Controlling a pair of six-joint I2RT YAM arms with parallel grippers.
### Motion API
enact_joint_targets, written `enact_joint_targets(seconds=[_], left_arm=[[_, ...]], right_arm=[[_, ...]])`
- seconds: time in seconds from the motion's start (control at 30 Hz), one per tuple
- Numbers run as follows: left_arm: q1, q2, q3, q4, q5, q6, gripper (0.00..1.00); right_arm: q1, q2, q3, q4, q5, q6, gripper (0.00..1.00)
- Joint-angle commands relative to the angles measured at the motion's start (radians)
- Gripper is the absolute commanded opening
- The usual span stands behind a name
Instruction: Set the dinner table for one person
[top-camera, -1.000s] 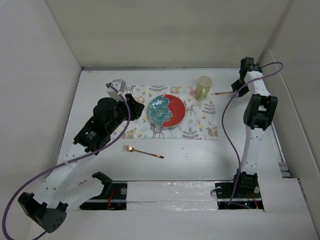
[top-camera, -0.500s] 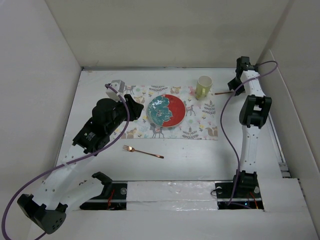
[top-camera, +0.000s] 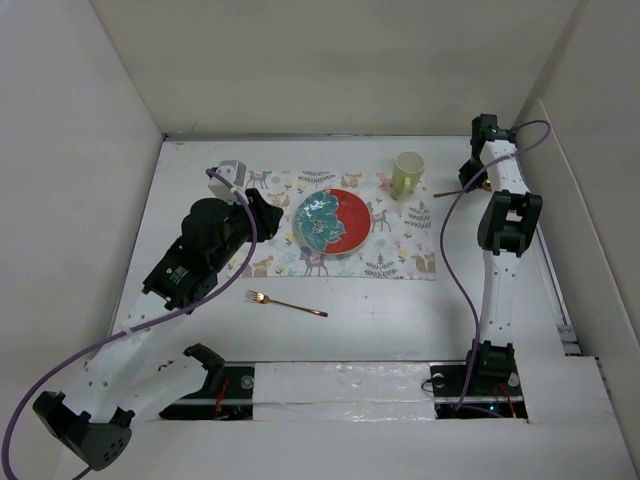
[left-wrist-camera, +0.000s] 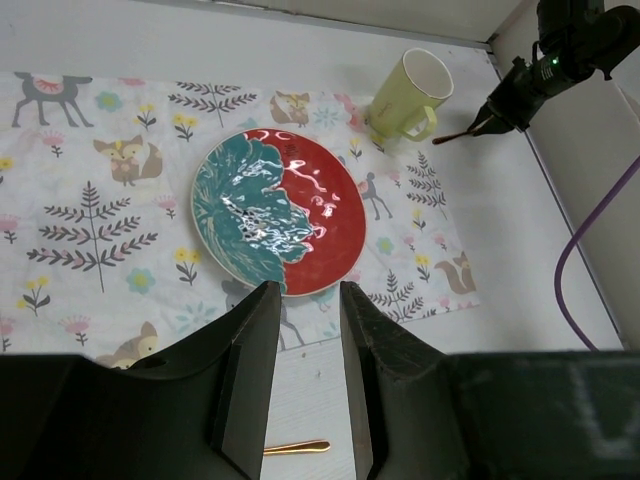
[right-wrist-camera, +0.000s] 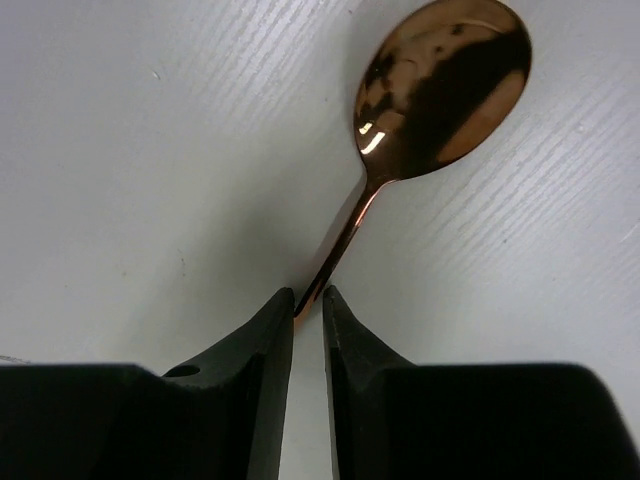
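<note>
On the white dinner table (top-camera: 380, 320) lies a woodland-print placemat (top-camera: 400, 255) bearing a red and teal plate (top-camera: 332, 221) and a pale green mug (top-camera: 408, 173). A copper spoon (right-wrist-camera: 440, 80) lies on the bare tabletop right of the mug, its bowl pointing away in the right wrist view. My right gripper (right-wrist-camera: 308, 297) is shut on the spoon's handle near the bowl. My left gripper (left-wrist-camera: 305, 290) hangs open over the mat's left part, just short of the plate (left-wrist-camera: 278, 210), with nothing between its fingers. A copper fork (top-camera: 287, 303) lies on the table below the mat.
White panel walls close the table on the left, back and right. The right arm (top-camera: 500, 220) reaches along the right wall to the far corner. The left arm (top-camera: 200, 250) stretches over the table's left half. The fork's handle tip (left-wrist-camera: 295, 447) shows under the left fingers.
My right gripper has moved down a little and closed its jaws on the spoon's handle; the spoon shifted slightly. The left arm has barely moved.
</note>
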Motion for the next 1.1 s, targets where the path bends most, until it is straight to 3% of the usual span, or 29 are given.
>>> enact_joint_targets(seconds=[0.0,0.1,0.2,0.23,0.4,0.53,0.57,0.6,0.63,0.7,0.83,0.93,0.97,1.0,1.07], left_arm=[[0.003,-0.043,0.000,0.022,-0.032,0.036,0.28],[0.003,-0.052,-0.010,0.014,-0.027,0.042,0.28],[0.003,-0.058,-0.019,0.017,-0.018,0.039,0.28],[0.003,-0.060,-0.020,0.020,-0.015,0.037,0.28],[-0.006,-0.062,-0.026,0.028,0.007,0.022,0.28],[-0.006,-0.069,-0.033,0.025,0.037,0.002,0.28],[-0.006,-0.074,-0.034,0.025,0.042,-0.007,0.28],[-0.006,-0.075,-0.040,0.025,0.047,-0.012,0.28],[-0.006,-0.086,-0.042,0.022,0.062,-0.023,0.28],[-0.006,-0.091,-0.039,0.014,0.063,-0.024,0.28],[-0.006,-0.109,-0.027,-0.015,0.059,-0.032,0.28],[-0.006,-0.131,-0.016,-0.036,0.037,-0.030,0.28],[-0.006,-0.132,-0.010,-0.044,0.030,-0.029,0.28],[-0.006,-0.140,-0.010,-0.056,0.018,-0.029,0.28],[-0.006,-0.147,-0.005,-0.067,0.011,-0.027,0.28]], right_arm=[[0.027,-0.035,-0.052,-0.068,0.050,-0.071,0.21],[0.048,-0.095,-0.141,-0.050,0.094,-0.114,0.13],[0.049,-0.197,-0.339,0.041,0.076,-0.166,0.06],[0.059,-0.233,-0.472,0.120,0.069,-0.210,0.05],[0.070,-0.438,-0.782,0.263,0.079,-0.295,0.00],[0.059,-0.553,-0.954,0.367,0.050,-0.311,0.04],[0.059,-0.569,-0.973,0.377,0.035,-0.316,0.09],[0.050,-0.574,-0.987,0.378,0.018,-0.319,0.25],[0.040,-0.571,-0.981,0.368,0.006,-0.330,0.31],[0.039,-0.561,-0.975,0.362,0.001,-0.336,0.31],[0.018,-0.535,-0.939,0.340,-0.024,-0.333,0.27],[0.009,-0.503,-0.898,0.305,-0.043,-0.341,0.15],[0.009,-0.500,-0.893,0.300,-0.051,-0.339,0.04],[0.009,-0.498,-0.889,0.294,-0.054,-0.338,0.00],[0.009,-0.526,-0.909,0.308,-0.044,-0.322,0.00]])
